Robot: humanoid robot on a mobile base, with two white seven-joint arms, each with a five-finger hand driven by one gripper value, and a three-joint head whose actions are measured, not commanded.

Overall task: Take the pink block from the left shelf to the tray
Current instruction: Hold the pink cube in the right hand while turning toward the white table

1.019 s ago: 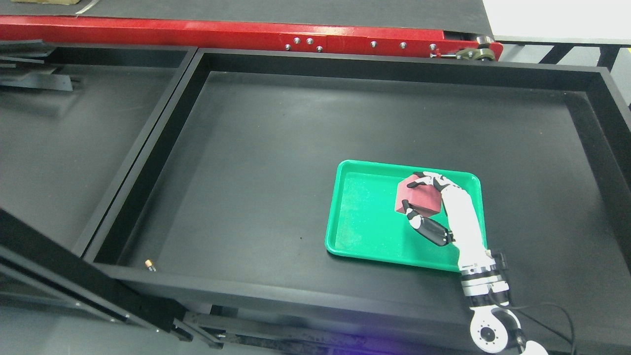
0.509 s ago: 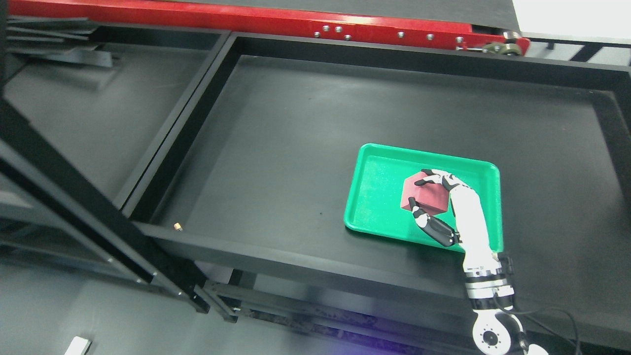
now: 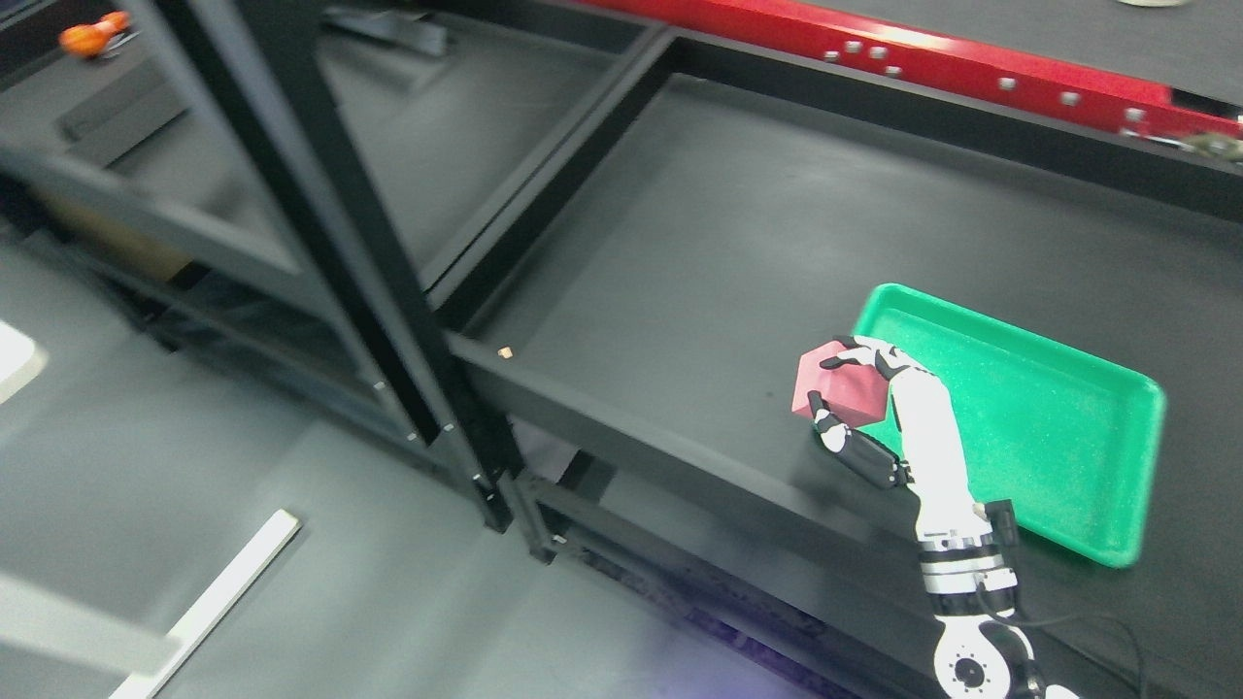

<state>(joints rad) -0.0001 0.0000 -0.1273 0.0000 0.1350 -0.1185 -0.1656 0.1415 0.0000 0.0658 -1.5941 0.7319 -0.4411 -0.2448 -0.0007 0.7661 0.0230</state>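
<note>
We hold one pink block (image 3: 841, 390) in our right hand (image 3: 859, 408), a little right of the frame's centre and about halfway down it. The fingers are curled round it: dark fingertips (image 3: 843, 357) hook over its top edge while the thumb presses from below, so the block is clamped between them and lifted clear of the black surface. It sits just off the left edge of the one green tray (image 3: 1029, 427), not over it — the tray's bare floor lies to the right of the hand, at the frame's right side. The white forearm runs down from the hand to the wrist joint at the bottom edge, crossing the tray's near left corner.

The tray rests on the wide black shelf (image 3: 738, 243) that fills the upper middle of the frame, walled by a low black rim. One small pale speck (image 3: 504, 351), perhaps a screw or a crumb, though it is too small to tell, lies near the shelf's front left corner. A second black shelf (image 3: 418, 165) adjoins at the upper left, and one black upright post (image 3: 320, 214) slants across the left of the frame. One red beam (image 3: 971, 73) with bolts runs along the top right. An orange object (image 3: 92, 34) — blurred — shows at the top left corner. One pale strip (image 3: 209, 602) lies on the grey floor at the lower left.
</note>
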